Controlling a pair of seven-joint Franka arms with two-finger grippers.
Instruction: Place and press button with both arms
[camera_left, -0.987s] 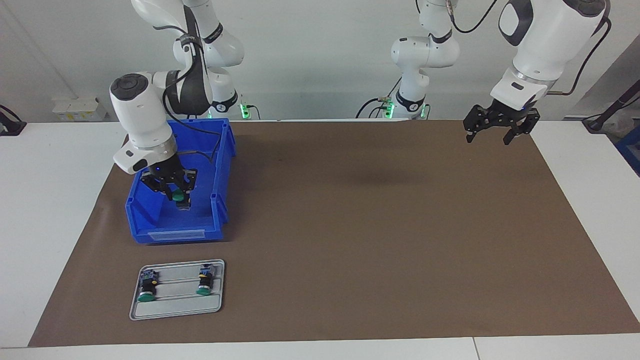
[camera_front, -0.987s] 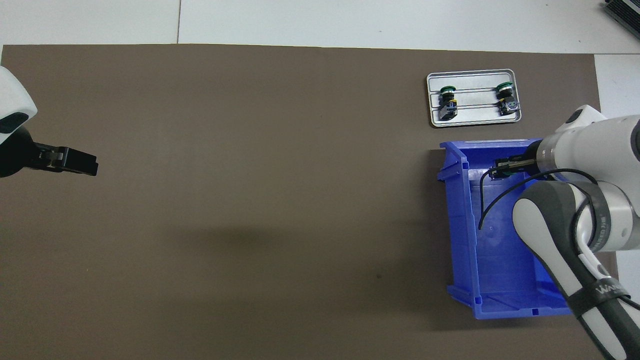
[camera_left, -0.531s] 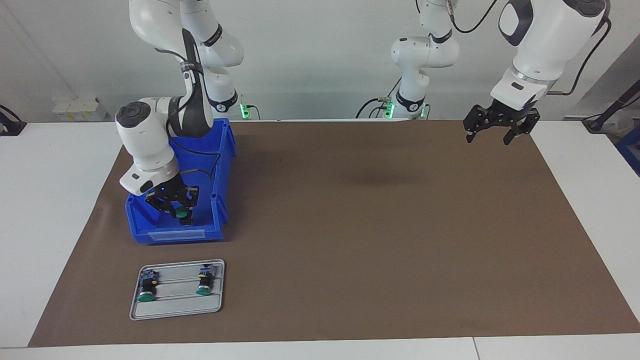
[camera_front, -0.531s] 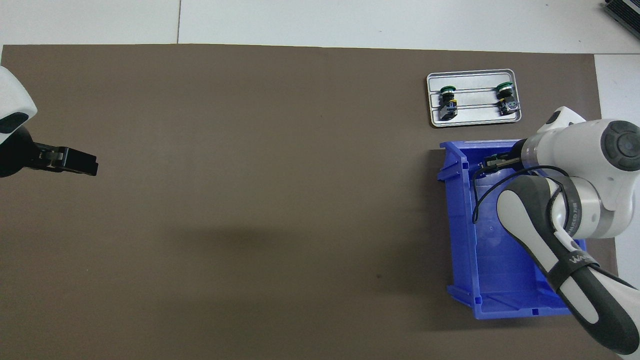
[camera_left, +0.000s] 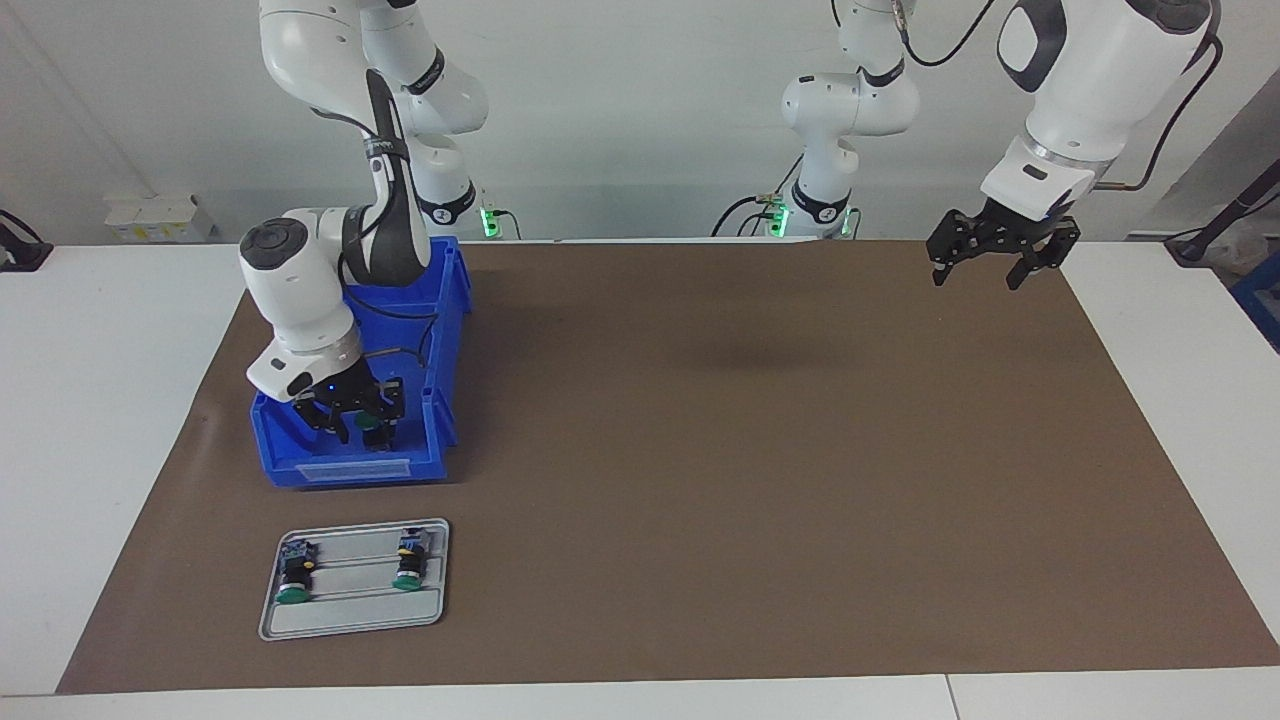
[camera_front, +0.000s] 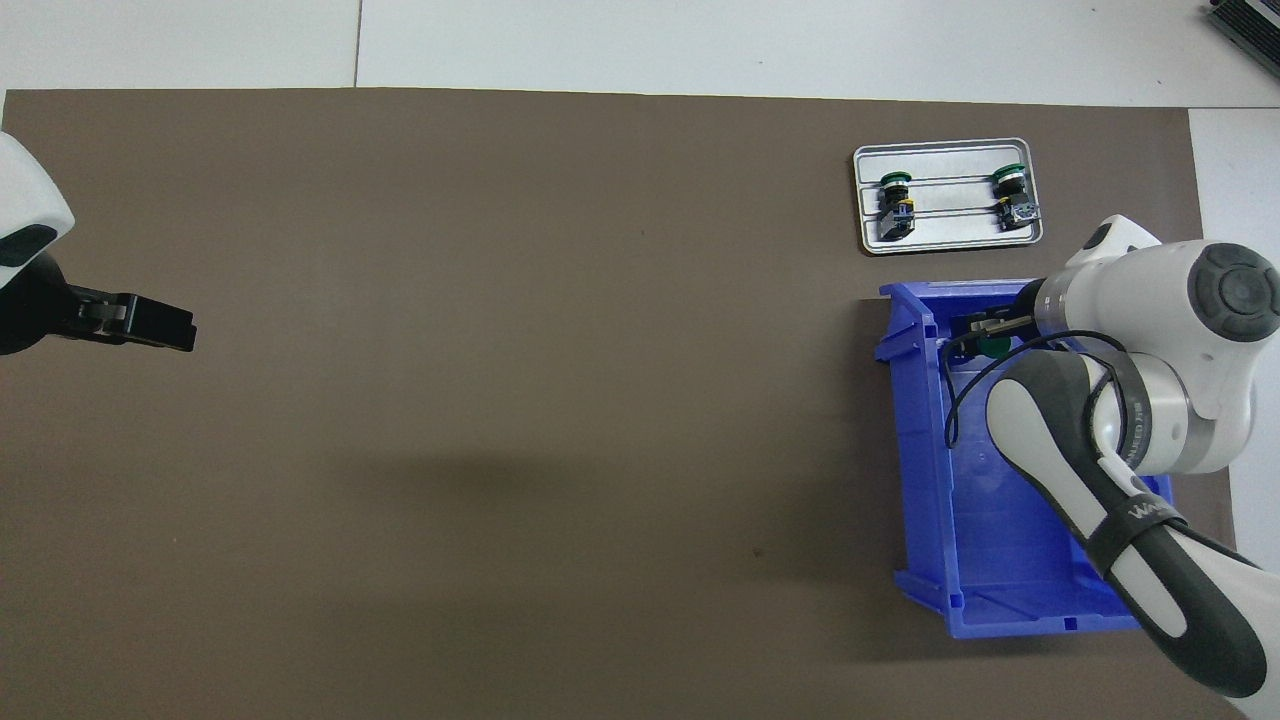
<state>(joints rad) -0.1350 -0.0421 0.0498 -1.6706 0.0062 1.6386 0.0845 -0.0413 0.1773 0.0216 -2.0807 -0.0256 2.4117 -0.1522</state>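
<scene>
Inside blue bin (camera_left: 440, 420) | button (camera_left: 372, 422) between right claw (camera_left: 362, 428) fingers | grip unclear

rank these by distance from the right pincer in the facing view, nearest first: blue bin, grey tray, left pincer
1. Blue bin: the right pincer is down inside it, at its end farther from the robots.
2. Grey tray: just past the bin, farther from the robots.
3. Left pincer: waiting over the mat at the left arm's end.

Most of the brown mat (camera_left: 750, 450) lay bare and open to passage. Toward the right arm's end stood the blue bin (camera_left: 440, 330), its walls hemming in the right gripper (camera_left: 360, 418), with the grey tray (camera_left: 355, 622) farther from the robots.
</scene>
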